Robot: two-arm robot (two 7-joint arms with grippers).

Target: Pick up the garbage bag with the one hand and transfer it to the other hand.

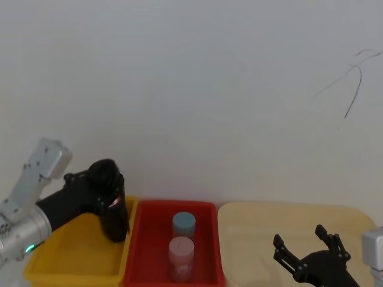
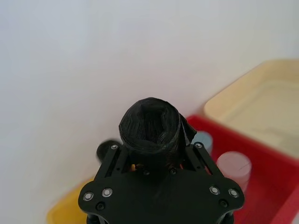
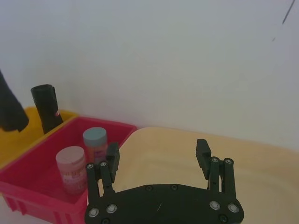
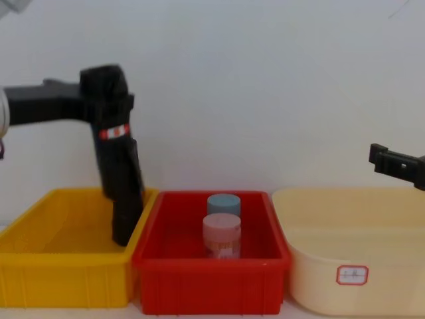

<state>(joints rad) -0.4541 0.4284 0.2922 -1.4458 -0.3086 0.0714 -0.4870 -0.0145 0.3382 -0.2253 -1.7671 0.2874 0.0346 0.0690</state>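
The left gripper holds the bag tight over the yellow bin, and should carry it slowly across to the wide-open right gripper without letting it slip.

Head view: high, faces forward and down; red rectangular plastic bin at bottom centre, white wall above. Chest view: lower, level, side-on, nearer same bin. Left wrist view: looks along black slim-fingered left gripper, very close on thick black plastic roll. Right wrist view: over black slim-fingered right gripper. All four share red bin.
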